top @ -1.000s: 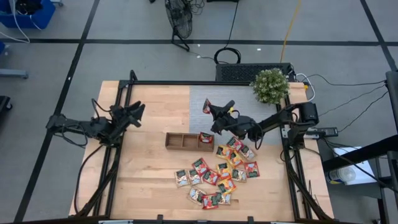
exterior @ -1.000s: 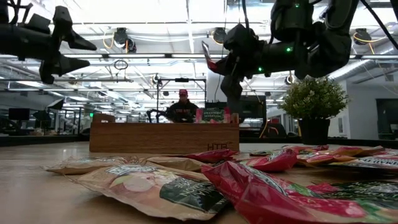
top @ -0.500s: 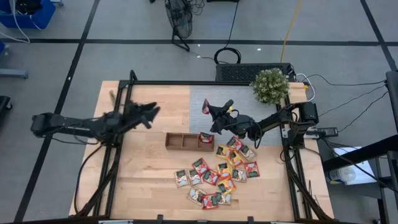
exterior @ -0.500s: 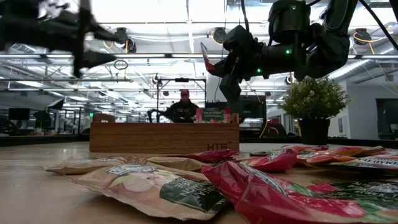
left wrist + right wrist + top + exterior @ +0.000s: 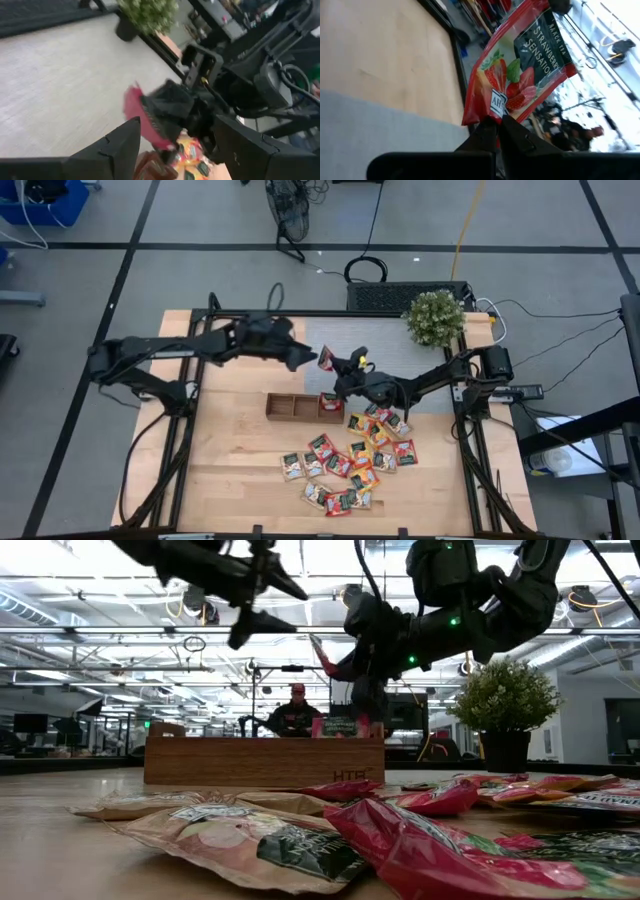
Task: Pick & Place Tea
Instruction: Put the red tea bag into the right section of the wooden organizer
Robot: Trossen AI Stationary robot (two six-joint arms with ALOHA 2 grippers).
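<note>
Although the table (image 5: 240, 470) carries most of the tea as a loose heap of sachets (image 5: 350, 465) on its near right part, with the wooden tray (image 5: 290, 406) just beyond the heap and one sachet standing in its right-hand compartment, the relation that matters now sits in the air above the far side of that tray. The right gripper (image 5: 337, 367) is clamped fully shut on the lower edge of a red strawberry sachet (image 5: 326, 358), so the packet stands up from the fingers, its face turned outward and its free end pointing away from the right arm towards the left one. The left gripper (image 5: 303, 356) reaches in across the table from the other side, its jaws partly open and holding nothing; in the left wrist view the red sachet (image 5: 135, 112) lies straight ahead between the two dark fingers (image 5: 112, 150), near but apparently not yet touching either. The sachet thus lies between the two grippers, nearer the right one that holds it, and a handover looks likely: the left jaws would need to close across the free upper part, clear of the right fingertips.
</note>
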